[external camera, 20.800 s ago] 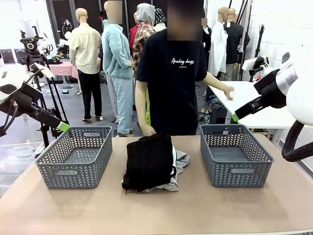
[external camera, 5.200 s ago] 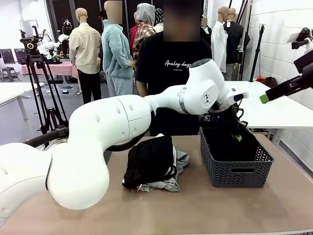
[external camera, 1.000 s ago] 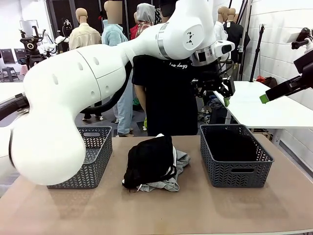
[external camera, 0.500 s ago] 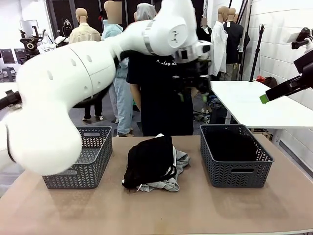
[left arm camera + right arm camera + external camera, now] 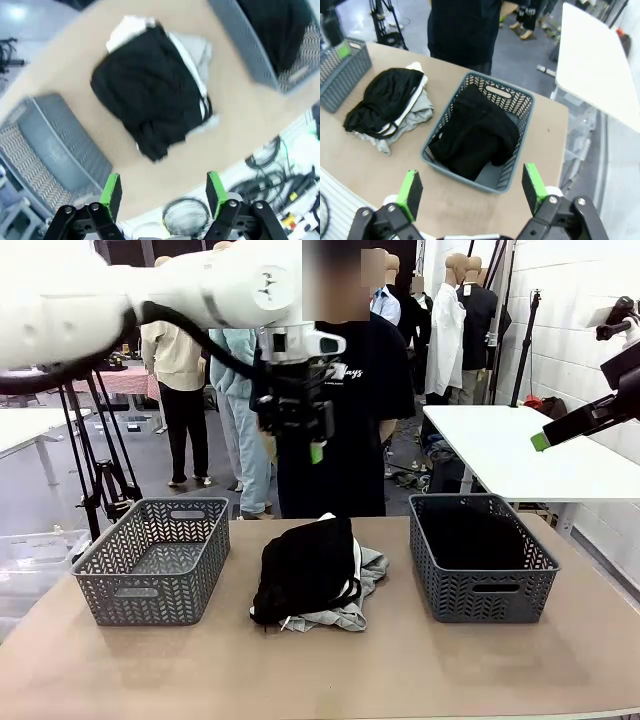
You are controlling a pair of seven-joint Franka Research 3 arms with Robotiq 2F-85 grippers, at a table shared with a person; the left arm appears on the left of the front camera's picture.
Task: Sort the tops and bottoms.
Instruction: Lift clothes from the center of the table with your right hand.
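Left end effector (image 5: 162, 187), fingers spread w/ nothing btwn, is hovering high over clothes pile (image 5: 150, 100) mid-tabletop (image 5: 240, 115); right end effector (image 5: 470, 187) gaping too, off right edge.

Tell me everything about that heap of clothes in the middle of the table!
The heap of clothes is a soft, crumpled stack. On top lies a black garment with a thin white stripe along one edge. A grey garment sticks out from under it toward the right basket, and a bit of white cloth peeks out at the far edge. The heap rests on the tan table between that basket and the left basket, touching neither.
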